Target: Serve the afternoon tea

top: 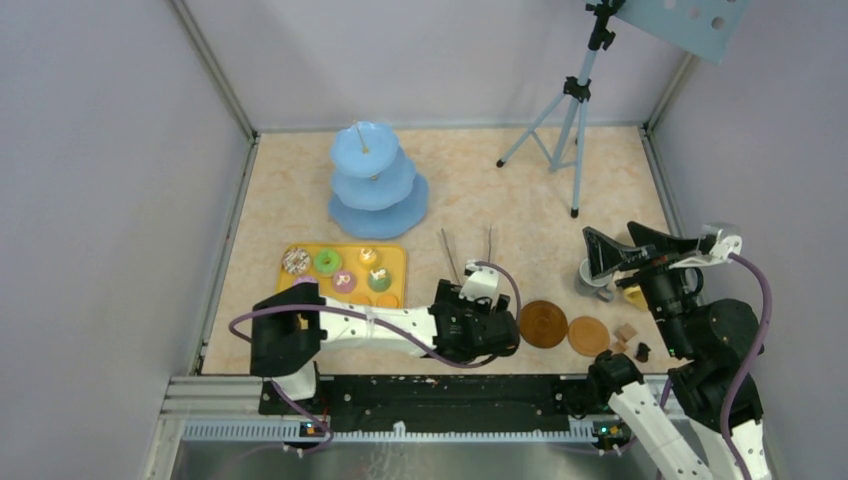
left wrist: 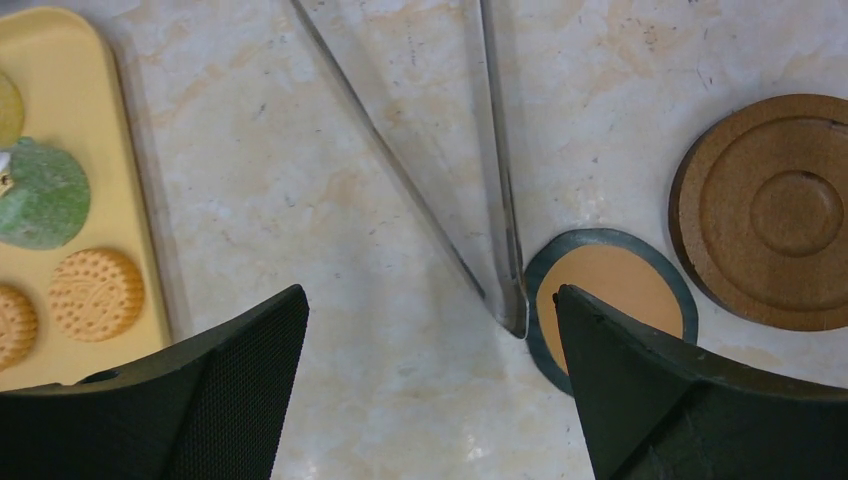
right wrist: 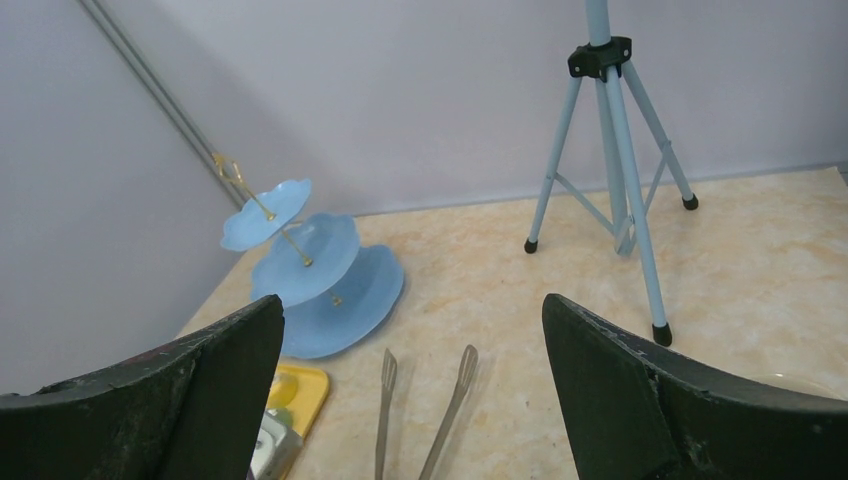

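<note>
The light-blue three-tier stand [top: 378,180] stands at the back, and also shows in the right wrist view [right wrist: 318,272]. Toy pastries [top: 345,270] lie on the yellow tray [top: 395,255]. In the left wrist view I see a green pastry [left wrist: 40,195] and an orange biscuit [left wrist: 95,293] on it. Two brown coasters [top: 543,323] [top: 588,335] lie at the front; one shows in the left wrist view [left wrist: 775,210]. My left gripper [left wrist: 430,325] is open and empty, low over the table at the tongs' hinge. My right gripper [top: 598,255] is open, high above the table.
The metal tongs [left wrist: 500,200] lie open between the tray and the coasters. A flat orange disc with a dark rim [left wrist: 610,295] sits by my left gripper's right finger. A light-blue tripod [top: 570,120] stands at the back right. Small brown pieces [top: 627,333] lie near the right arm.
</note>
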Robot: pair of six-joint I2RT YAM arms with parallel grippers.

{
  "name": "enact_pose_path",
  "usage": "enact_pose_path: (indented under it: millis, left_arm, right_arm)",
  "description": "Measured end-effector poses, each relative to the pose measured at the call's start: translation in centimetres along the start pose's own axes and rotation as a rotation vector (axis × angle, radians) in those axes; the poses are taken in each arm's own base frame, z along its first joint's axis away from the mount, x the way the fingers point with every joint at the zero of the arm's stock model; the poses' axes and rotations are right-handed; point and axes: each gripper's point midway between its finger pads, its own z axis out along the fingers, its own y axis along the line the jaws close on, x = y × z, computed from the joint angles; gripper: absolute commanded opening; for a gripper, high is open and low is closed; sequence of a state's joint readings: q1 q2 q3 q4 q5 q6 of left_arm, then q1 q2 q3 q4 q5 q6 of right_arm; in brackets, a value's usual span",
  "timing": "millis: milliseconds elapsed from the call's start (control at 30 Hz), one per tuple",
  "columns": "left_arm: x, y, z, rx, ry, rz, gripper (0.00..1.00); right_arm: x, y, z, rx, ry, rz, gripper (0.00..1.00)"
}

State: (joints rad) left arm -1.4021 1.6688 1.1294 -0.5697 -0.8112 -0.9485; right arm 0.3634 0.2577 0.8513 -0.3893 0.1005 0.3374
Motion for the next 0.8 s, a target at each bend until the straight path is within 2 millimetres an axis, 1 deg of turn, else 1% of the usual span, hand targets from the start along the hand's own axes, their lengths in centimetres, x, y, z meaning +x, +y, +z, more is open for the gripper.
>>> enact_pose_path:
  millis: [133, 267, 367, 433, 633, 800]
  left_arm:
    - [0.6, -1.5, 1.4, 0.000, -0.030, -0.006, 0.99]
    - [0.2, -2.6, 2.1, 0.015, -0.062, -0.061, 0.99]
    - [-0.1, -2.7, 2.6, -0.001, -0.094, -0.088, 0.99]
    - [0.1, -2.7, 3.3, -0.019, -0.110, -0.095, 0.99]
    - [2.3, -2.3, 5.8, -0.069, -0.088, -0.060, 0.99]
    - [2.9, -2.0, 7.3, -0.102, -0.096, -0.041, 0.99]
  right_arm:
    - [0.0, 0.0, 0.0, -0.002, 0.001, 0.000, 0.99]
    - [0.0, 0.0, 0.0, -0.003, 0.001, 0.000, 0.99]
    - [0.1, 0.1, 0.0, -0.005, 0.003, 0.000, 0.99]
    - [0.1, 0.1, 0.0, -0.006, 0.004, 0.001, 0.99]
    - [0.2, 0.1, 0.0, -0.007, 0.007, 0.005, 0.99]
    - [0.4, 0.1, -0.1, -0.004, 0.014, 0.006, 0.99]
